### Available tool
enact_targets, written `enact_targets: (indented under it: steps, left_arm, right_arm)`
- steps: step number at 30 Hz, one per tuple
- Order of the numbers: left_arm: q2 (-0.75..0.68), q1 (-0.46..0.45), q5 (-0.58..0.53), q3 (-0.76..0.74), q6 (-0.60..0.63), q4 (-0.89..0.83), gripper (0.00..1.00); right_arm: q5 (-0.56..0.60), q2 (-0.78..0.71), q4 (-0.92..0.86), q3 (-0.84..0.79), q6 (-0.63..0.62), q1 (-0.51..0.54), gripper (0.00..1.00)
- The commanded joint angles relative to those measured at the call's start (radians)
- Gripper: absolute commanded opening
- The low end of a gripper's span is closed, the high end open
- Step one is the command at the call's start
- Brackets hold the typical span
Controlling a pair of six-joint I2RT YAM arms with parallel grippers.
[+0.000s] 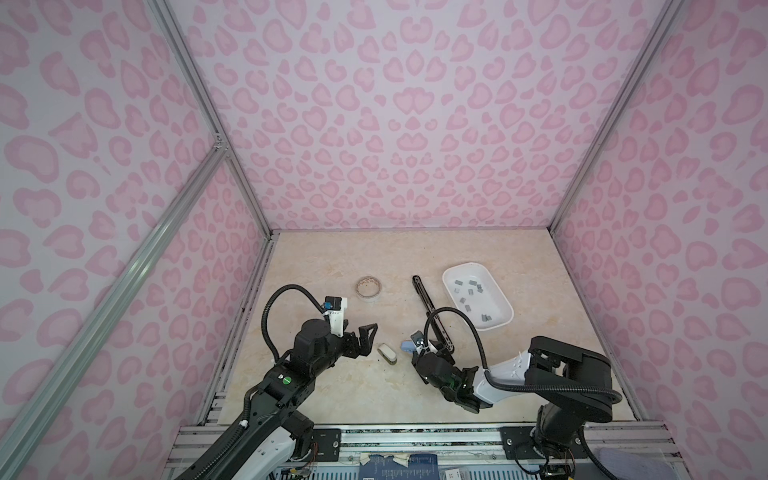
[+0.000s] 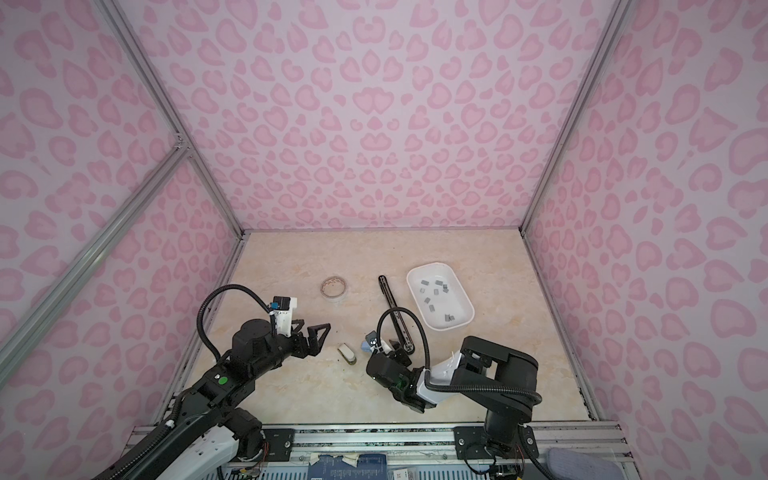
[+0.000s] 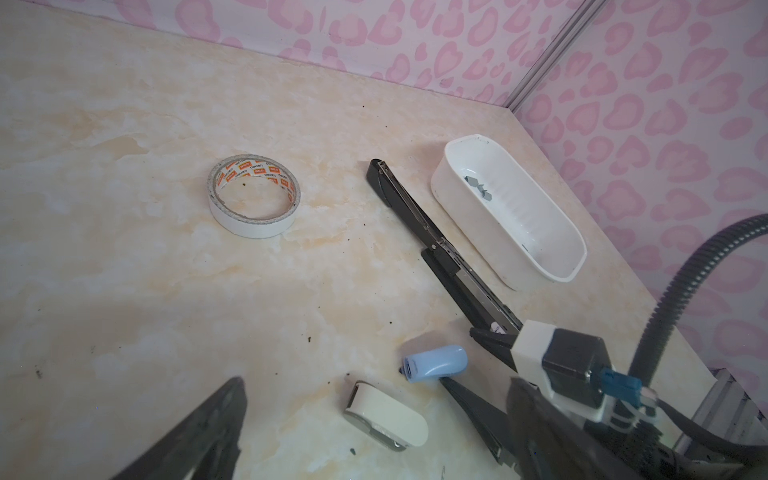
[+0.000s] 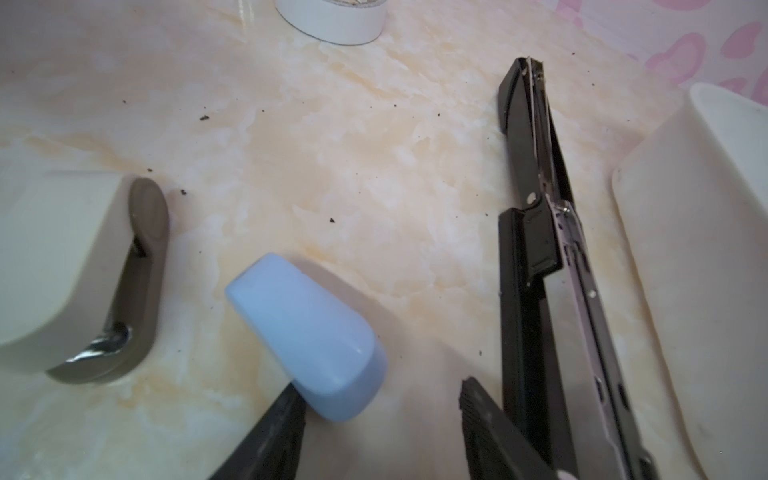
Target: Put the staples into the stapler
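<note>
Beside one fingertip of the right gripper [image 4: 380, 390] lies a blue stapler [image 4: 307, 332]; whether they touch I cannot tell. The jaws stand partly spread with nothing between them. Just beside the other finger runs the black stapler [image 4: 536, 257], folded open flat with its metal rail bared. Beyond it, away from the gripper, a tray [image 1: 496, 303] holds the staples [image 1: 469, 289], scattered loose and well apart from both grippers. The left gripper [image 1: 363, 336] hangs spread wide and empty, with a white stapler [image 1: 387, 353] near its tips and tape [image 1: 368, 286] farther ahead.

Robot lab cell: pink-patterned walls [image 1: 374, 104], aluminium frame [image 1: 219, 143].
</note>
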Motion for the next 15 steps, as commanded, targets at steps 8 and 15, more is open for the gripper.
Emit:
enact_targets:
  steps: [8, 15]
  left_arm:
    - [0.068, -0.013, 0.021, 0.018, 0.024, 0.068, 0.98]
    - [0.135, -0.038, 0.032, 0.051, 0.041, 0.089, 0.97]
  right_arm:
    - [-0.035, 0.091, 0.115, 0.033, 0.005, -0.066, 0.58]
    - [0.02, 0.049, 0.087, 0.032, -0.014, -0.053, 0.57]
